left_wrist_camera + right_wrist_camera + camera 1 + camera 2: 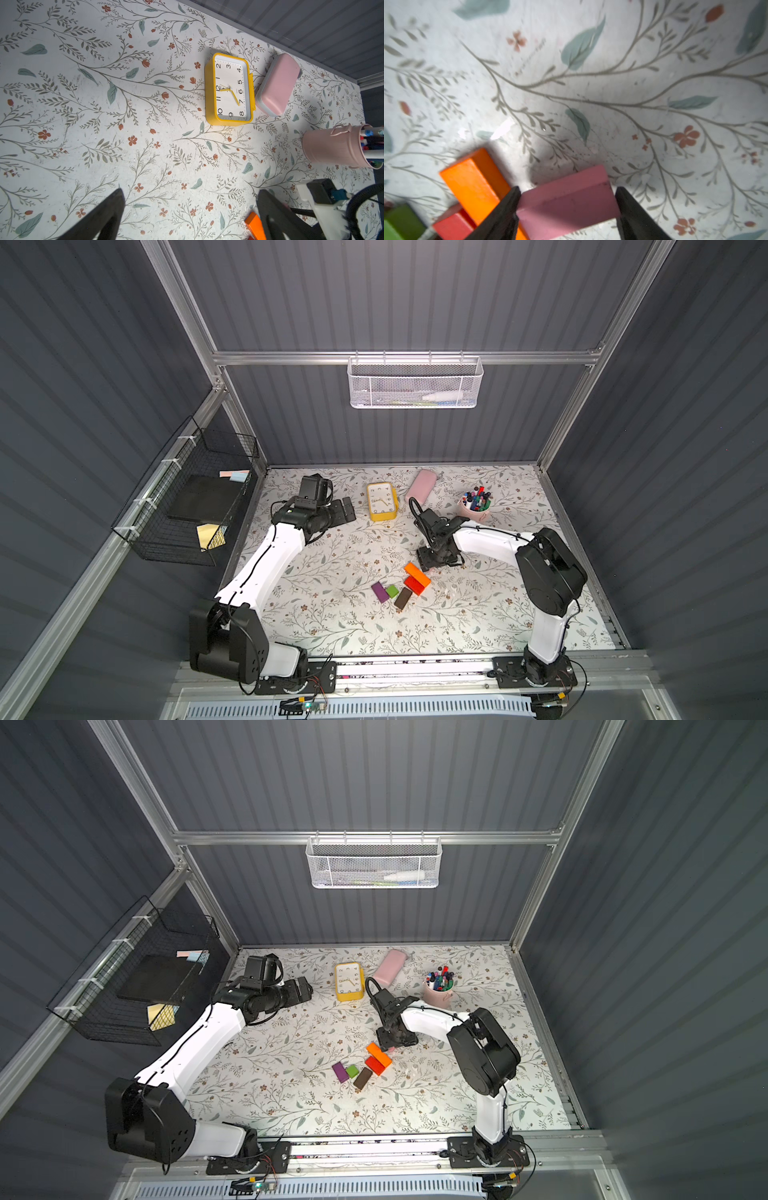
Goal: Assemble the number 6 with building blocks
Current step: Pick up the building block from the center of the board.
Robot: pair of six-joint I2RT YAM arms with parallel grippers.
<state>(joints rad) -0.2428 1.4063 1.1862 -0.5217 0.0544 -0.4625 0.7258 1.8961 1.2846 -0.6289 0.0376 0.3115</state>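
Right wrist view: we see the pink block at low centre of the frame, lying crosswise between the two dark fingers of the right gripper.
Right jaws: partly closed, with one finger against each short end of the pink block, so we read this as a grip. We cannot tell if the block is off the table.
Beside the jaws: the orange block is just left of the left finger, near the pink block.
Progress: very early by our judgement, as no number 6 shape shows in either top view.
Loose blocks: the purple block, green cube, brown block and red block sit clustered centre-right in a top view. The orange block touches the red one.
Left to do: we judge that all six blocks need placing: pink top, then side, middle, right and base.
Left gripper: jaws are wide apart and hold nothing. It is well apart from the blocks.
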